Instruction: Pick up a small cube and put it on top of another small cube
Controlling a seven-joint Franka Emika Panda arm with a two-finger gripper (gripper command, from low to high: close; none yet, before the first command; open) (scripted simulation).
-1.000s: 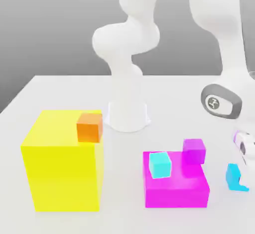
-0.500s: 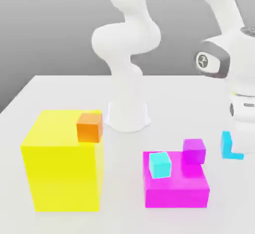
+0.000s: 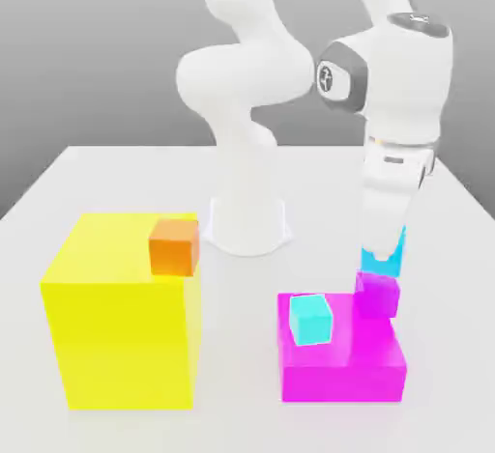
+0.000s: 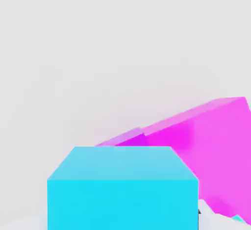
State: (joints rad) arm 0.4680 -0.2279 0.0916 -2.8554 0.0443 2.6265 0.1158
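A small cyan cube [image 3: 379, 263] sits at the tip of my gripper [image 3: 383, 256], directly over the small magenta cube [image 3: 377, 295]. Its lower edge meets the magenta cube's top, and I cannot tell whether it rests there or hovers just above. The arm comes down on it from above, hiding the cube's upper part. In the hand view the cyan cube [image 4: 122, 190] is very close, with a magenta surface [image 4: 211, 145] behind it. The small magenta cube stands at the far right corner of the wide flat magenta block [image 3: 338, 369].
A second cyan cube [image 3: 310, 319] lies on the flat magenta block's left part. A small orange cube [image 3: 174, 245] sits on the near right corner of a big yellow cube [image 3: 121, 330] at the exterior view's left. The robot's white base [image 3: 247, 221] stands behind.
The arm has lifted the cyan cube from the table at the exterior view's right and carried it left and up over the small magenta cube. Nothing else has moved.
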